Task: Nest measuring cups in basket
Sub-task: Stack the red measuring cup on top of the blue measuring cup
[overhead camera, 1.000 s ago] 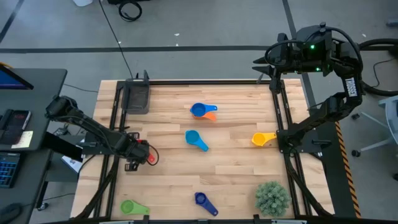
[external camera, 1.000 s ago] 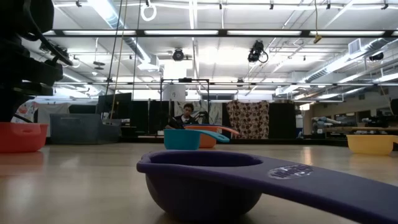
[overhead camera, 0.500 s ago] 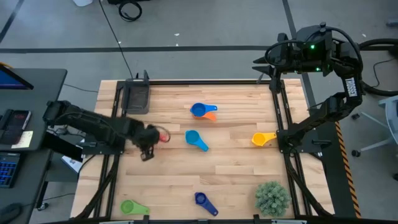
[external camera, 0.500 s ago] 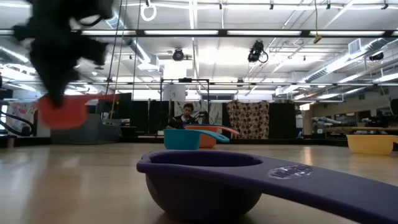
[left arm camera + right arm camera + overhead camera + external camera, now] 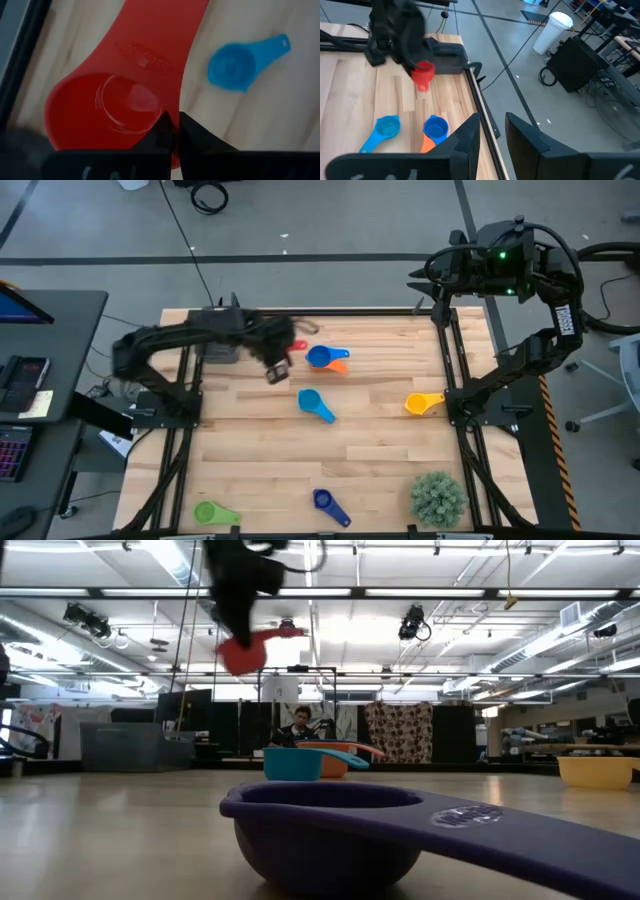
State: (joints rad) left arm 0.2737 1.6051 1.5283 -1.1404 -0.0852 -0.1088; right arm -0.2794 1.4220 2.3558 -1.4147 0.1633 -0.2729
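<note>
Swung up from the near left edge toward the blue cup, left gripper (image 5: pixel 277 352) pinching red cup (image 5: pixel 296 345); next, lower on top. Right gripper (image 5: pixel 418 282) parked, spread.

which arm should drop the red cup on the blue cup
Left. The left gripper already holds the red cup in the air close beside the basket. The right gripper waits at the table's far right edge, holding nothing.

High view looks straight down; low view sits at tabletop level — both catch the red cup (image 5: pixel 293 345).
</note>
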